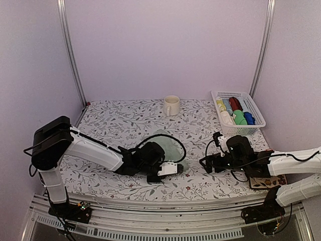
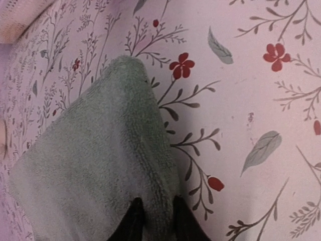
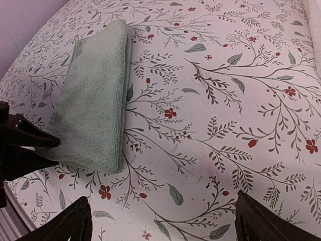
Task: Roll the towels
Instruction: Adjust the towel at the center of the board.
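Green towel [image 3: 95,95] | edge clamped by left end effector [image 2: 156,202], largely cropped | right end effector [image 3: 168,221] apart

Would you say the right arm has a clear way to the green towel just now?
Probably yes: the open right claw faces the green towel across bare tablecloth, though the left claw pinches its near end.

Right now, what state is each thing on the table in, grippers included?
green towel: folded, lying flat, one edge pinched.
left gripper: closed on the green towel's edge.
right gripper: wide open, empty, clear of the towel.
mug: upright, nothing touching it.
basket: upright, filled with coloured rolls.
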Controlling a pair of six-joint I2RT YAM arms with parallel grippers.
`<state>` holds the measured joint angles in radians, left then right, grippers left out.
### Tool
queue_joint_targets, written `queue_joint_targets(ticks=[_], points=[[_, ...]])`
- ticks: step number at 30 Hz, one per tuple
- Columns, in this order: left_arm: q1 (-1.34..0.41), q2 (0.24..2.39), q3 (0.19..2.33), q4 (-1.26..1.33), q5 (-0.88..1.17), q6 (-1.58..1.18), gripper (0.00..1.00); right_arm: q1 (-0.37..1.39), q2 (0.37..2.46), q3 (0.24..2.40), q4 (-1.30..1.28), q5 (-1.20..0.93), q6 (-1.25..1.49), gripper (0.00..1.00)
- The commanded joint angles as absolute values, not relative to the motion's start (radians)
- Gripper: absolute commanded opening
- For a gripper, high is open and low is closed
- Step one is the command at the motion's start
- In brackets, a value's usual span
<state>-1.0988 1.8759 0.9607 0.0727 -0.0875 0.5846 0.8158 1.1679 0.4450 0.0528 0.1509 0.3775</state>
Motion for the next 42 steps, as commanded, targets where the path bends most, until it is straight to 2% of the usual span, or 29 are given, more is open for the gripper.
queue_joint_targets(ticks=[1,2,3,8,12,18,23,32,34,36,39,42], points=[[-1.117,1.900,0.968,0.055,-0.121,0.588,0.11,0.811,1.142,0.434,0.073,0.172,0.355,0.99],[-1.119,1.900,0.961,0.055,-0.126,0.592,0.02,0.811,1.138,0.434,0.077,0.169,0.348,0.99],[-1.121,1.898,0.953,0.057,-0.127,0.601,0.00,0.811,1.132,0.432,0.085,0.161,0.328,0.99],[-1.120,1.796,0.810,0.129,-0.070,0.713,0.00,0.818,1.122,0.420,0.171,0.044,0.196,0.99],[-1.103,1.684,0.653,0.217,-0.021,0.798,0.00,0.940,1.170,0.404,0.297,0.128,0.015,0.99],[-1.078,1.557,0.510,0.251,0.046,0.865,0.00,1.160,1.392,0.453,0.464,0.268,-0.337,0.99],[-1.072,1.483,0.421,0.315,-0.007,0.894,0.00,1.255,1.641,0.583,0.506,0.383,-0.560,1.00],[-1.073,1.358,0.298,0.406,-0.022,0.921,0.00,1.319,1.848,0.692,0.618,0.368,-0.749,0.77],[-1.074,1.335,0.282,0.411,-0.022,0.920,0.06,1.336,1.861,0.699,0.612,0.345,-0.769,0.77],[-1.074,1.303,0.268,0.407,-0.018,0.921,0.21,1.355,1.867,0.702,0.586,0.341,-0.796,0.78],[-1.075,1.265,0.243,0.399,-0.014,0.928,0.28,1.368,1.841,0.711,0.504,0.335,-0.790,0.79],[-1.078,1.250,0.220,0.393,-0.020,0.944,0.46,1.368,1.792,0.709,0.418,0.325,-0.749,0.80]])
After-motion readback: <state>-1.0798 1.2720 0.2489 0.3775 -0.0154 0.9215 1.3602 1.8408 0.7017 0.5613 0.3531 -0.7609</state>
